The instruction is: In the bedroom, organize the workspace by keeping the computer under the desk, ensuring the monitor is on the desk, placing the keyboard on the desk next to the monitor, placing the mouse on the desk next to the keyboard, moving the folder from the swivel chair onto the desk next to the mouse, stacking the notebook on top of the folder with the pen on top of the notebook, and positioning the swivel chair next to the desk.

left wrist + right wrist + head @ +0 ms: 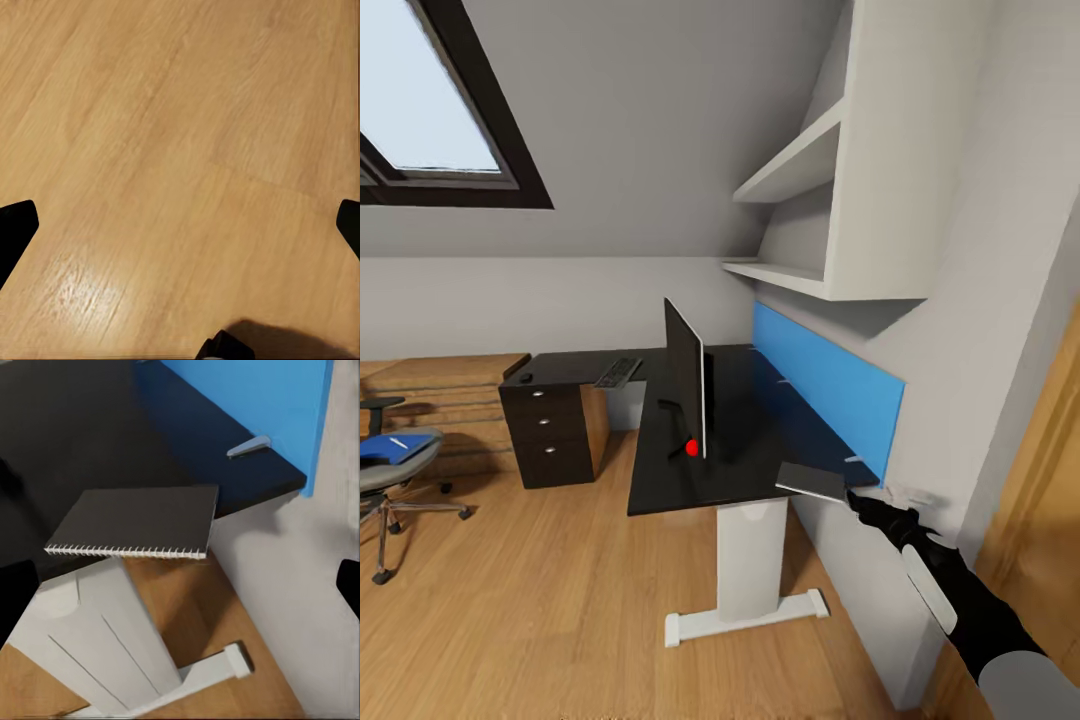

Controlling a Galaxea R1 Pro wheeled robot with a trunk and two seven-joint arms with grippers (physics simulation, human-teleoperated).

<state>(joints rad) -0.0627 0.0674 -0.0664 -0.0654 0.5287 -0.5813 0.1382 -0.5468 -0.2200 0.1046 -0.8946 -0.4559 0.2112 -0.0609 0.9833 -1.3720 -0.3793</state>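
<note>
Showing one notebook (812, 481) overhanging the counter (670, 480) corner at lower right of the head frame; one monitor (686, 378) and one keyboard (618, 372) lying mid-frame; one folder (395, 447) resting on the swivel chair (388, 475) at left. Right gripper (875, 503) reaching beside the notebook, jaws spread, gripping nothing; left jaws equally spread over floor (180, 165).

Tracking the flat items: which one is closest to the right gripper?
The dark spiral-bound notebook at the desk's near corner; the blue folder lies across the room on the swivel chair.
</note>
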